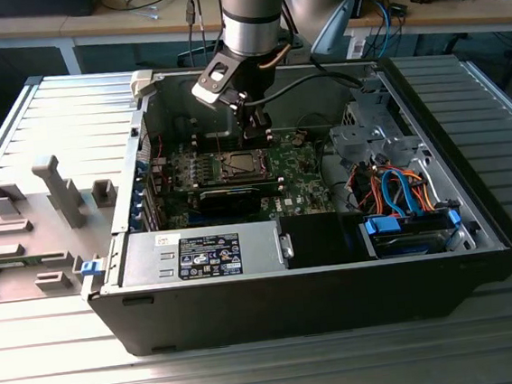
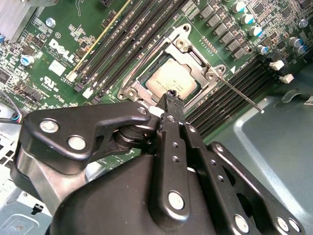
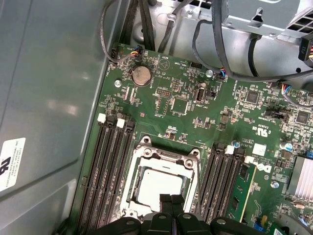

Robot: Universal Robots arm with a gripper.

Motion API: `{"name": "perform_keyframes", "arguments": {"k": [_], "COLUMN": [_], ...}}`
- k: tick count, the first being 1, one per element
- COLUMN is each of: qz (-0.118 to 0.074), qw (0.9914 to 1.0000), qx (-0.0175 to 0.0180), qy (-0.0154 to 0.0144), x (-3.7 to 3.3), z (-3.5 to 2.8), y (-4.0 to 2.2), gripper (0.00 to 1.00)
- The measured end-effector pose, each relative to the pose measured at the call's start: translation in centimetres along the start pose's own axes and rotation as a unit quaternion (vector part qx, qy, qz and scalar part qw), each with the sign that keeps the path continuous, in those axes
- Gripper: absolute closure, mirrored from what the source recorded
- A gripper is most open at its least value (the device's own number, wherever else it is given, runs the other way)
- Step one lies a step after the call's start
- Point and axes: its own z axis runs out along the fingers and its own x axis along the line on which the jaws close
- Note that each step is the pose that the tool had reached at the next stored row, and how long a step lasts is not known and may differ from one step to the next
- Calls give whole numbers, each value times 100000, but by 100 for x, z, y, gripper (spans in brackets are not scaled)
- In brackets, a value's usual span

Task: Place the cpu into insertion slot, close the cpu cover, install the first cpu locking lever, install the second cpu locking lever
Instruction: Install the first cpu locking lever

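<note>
Looking down the wrist, you find the gripper (image 3: 166,199) clenched on nothing, tips at the cover (image 2: 193,61) rim. The cpu (image 2: 171,81) lies in the slot (image 2: 145,74) at the middle of the board (image 3: 195,112), between memory slots (image 3: 110,166), cover down over it. One lever (image 2: 239,95) sticks out across the memory slots.

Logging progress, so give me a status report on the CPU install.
Gripper shut, tips at the cpu cover's edge. Cpu seated under it. One locking lever sticking out free over the memory slots.
</note>
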Motion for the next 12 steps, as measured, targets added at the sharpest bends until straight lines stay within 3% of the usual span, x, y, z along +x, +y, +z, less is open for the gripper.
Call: {"name": "perform_keyframes", "arguments": {"k": [12], "qz": [-1106], "qw": [99994], "qx": [12], "qy": [-45], "x": [0], "z": [1], "y": [0], "gripper": [89]}}
